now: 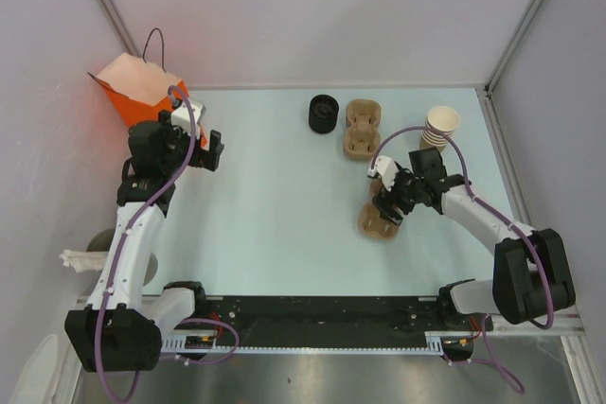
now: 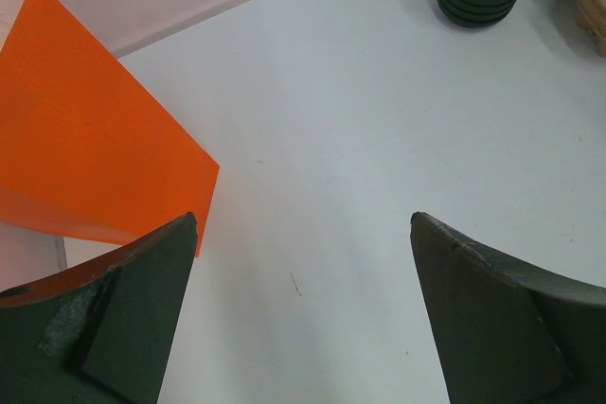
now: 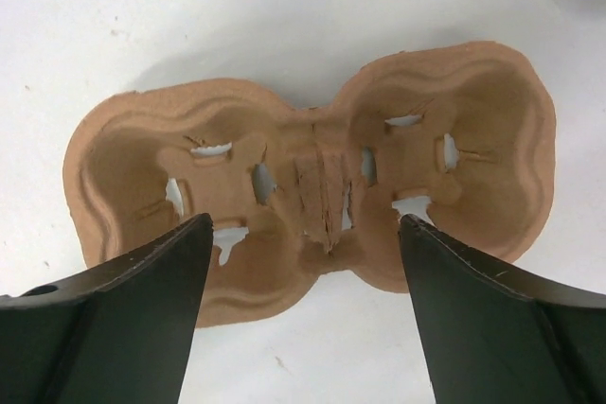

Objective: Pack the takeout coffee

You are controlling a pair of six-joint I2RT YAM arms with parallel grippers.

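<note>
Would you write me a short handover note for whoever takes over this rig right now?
Left gripper: open, empty, hovering beside the orange bag.
Right gripper: open, above one cup carrier that lies flat on the table, not held.
Cup stack far right; stack of black lids and spare carriers far middle.
Done: one carrier set out.
Left: take a cup, lid it, seat it in the carrier, probably pack it in the bag.

Table point(image 1: 275, 196): carriers point(image 1: 361, 128), cups point(image 1: 440, 127), orange bag point(image 1: 128, 92), maybe lids point(image 1: 324, 113).
</note>
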